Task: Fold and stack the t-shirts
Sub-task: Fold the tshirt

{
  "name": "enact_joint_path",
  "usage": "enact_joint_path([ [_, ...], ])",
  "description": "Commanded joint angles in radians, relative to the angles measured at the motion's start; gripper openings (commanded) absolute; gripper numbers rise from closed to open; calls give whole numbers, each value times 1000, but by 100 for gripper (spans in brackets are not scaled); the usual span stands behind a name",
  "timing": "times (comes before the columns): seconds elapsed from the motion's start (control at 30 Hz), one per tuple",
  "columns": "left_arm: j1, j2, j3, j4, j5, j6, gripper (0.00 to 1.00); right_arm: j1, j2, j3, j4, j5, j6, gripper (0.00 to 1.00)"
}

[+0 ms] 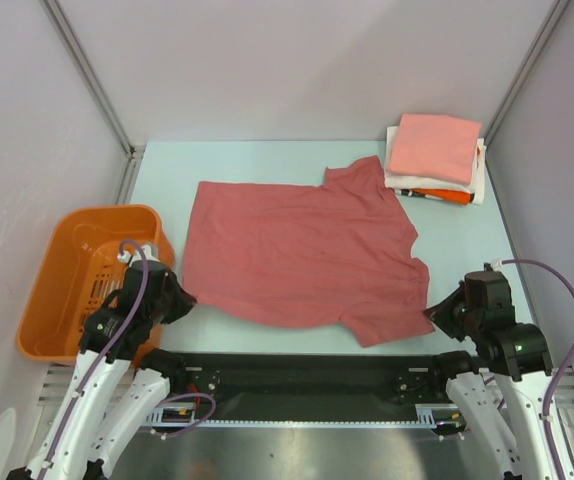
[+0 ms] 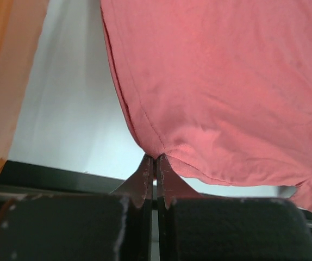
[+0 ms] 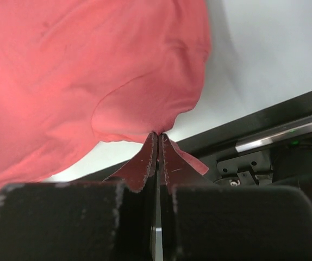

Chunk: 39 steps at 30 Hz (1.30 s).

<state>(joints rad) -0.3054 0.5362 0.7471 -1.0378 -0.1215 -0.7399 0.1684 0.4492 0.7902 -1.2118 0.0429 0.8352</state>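
The left gripper (image 2: 155,159) is clenched, its jaws pressed together on the hemmed corner of the dusty-red t-shirt (image 1: 302,255) at the shirt's 8 o'clock. The right gripper (image 3: 157,135) is likewise clamped tight, pinching the edge of the near sleeve at the shirt's 4 o'clock. Between them the t-shirt lies spread mostly flat in the middle of the table (image 1: 257,160), hem toward 9 o'clock. At the table's 1 o'clock sits a folded stack (image 1: 435,160), salmon-pink on top. An orange basket (image 1: 57,300) stands at 8 o'clock, just beside the left gripper.
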Motion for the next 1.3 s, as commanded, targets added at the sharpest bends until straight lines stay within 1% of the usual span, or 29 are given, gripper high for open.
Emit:
enact_joint_path([
  [0.0,0,-12,17,-59,-18,8,1,3,28,47,-5,-20,-19,0],
  [0.13,0,33,52,-28,-64,30,1,3,120,82,89,-20,-31,0],
  [0.23,5,119,102,10,-90,50,1,3,190,109,167,-15,-51,0],
  [0.3,11,183,133,50,-99,65,1,5,272,135,231,-12,-68,0],
  [0.47,72,323,144,174,-72,97,0,5,466,198,360,14,-119,0],
  [0.5,84,364,141,194,-66,105,0,3,546,231,376,34,-125,0],
  [0.57,133,399,130,249,-37,112,0,3,618,259,425,43,-140,0],
  [0.6,150,419,127,271,-26,123,0,3,679,294,458,49,-142,0],
  [0.67,196,484,141,294,-3,134,0,2,745,329,489,60,-149,0],
  [0.7,206,507,150,311,9,146,0,3,814,352,500,72,-151,0],
  [0.73,216,552,167,317,13,152,0,0,847,398,502,78,-157,0],
  [0.83,227,620,199,346,13,169,0,-7,948,460,517,94,-169,0],
  [1.07,281,830,253,416,36,174,2,-33,1130,550,558,88,-185,0],
  [1.17,298,907,302,424,40,172,8,-52,1206,575,572,77,-196,0],
  [1.2,299,954,316,424,45,174,13,-59,1224,593,583,72,-203,0],
  [1.23,302,976,343,424,52,175,17,-64,1243,607,586,63,-226,11],
  [1.27,302,992,359,417,63,178,22,-73,1263,622,583,36,-240,21],
])
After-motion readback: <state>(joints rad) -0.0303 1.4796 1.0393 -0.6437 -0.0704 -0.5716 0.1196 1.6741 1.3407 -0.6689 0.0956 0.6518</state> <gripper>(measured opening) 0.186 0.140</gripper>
